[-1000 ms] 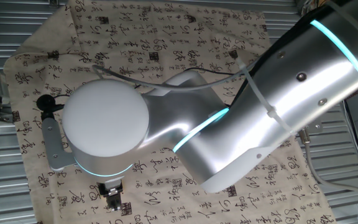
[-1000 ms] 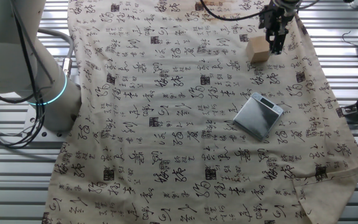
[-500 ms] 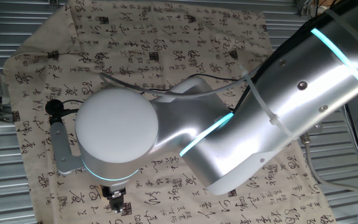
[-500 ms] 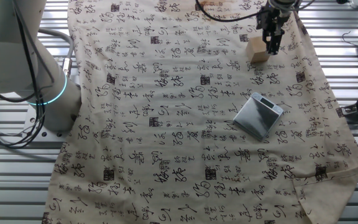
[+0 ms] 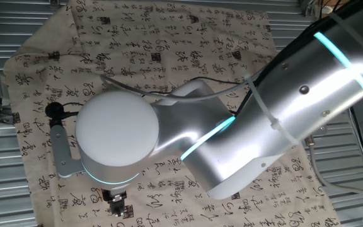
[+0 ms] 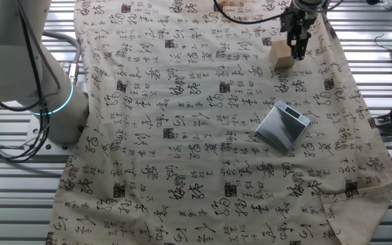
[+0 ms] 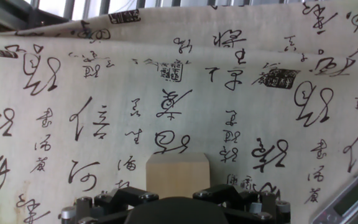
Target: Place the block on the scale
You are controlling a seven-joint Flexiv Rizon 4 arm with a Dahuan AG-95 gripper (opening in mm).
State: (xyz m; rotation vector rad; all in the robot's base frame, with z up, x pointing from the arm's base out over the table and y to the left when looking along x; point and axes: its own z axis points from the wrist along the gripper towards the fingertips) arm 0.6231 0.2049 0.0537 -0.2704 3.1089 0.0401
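a flexiv rizon arm reaches to the far corner of the table, its gripper point(image 6: 297, 42) poised at the wooden block point(image 6: 282, 54) — the cube sits on the cloth point(image 6: 182, 136) just to the 7 o'clock side of the fingers in the other fixed view, touching or nearly so. from the hand view the block point(image 7: 178, 174) lies dead centre and low in frame, square to the camera, right in front of the gripper body at 6 o'clock, so the jaws appear to be lined up over it. they are spread, not pinching the cube; the fingers show beside it in the other fixed view. a cube has no long axis to speak of, so either pair of faces would serve.

the digital scale point(image 6: 283, 126) rests well apart from the block, toward 6 o'clock in the other fixed view — the carry would run that way. its corner point(image 7: 356, 198) peeks in at about 4 o'clock in the hand view.

the cloth is printed all over with brush-style chinese calligraphy and dark seal stamps; no brand or label can be read on block, scale or arm.
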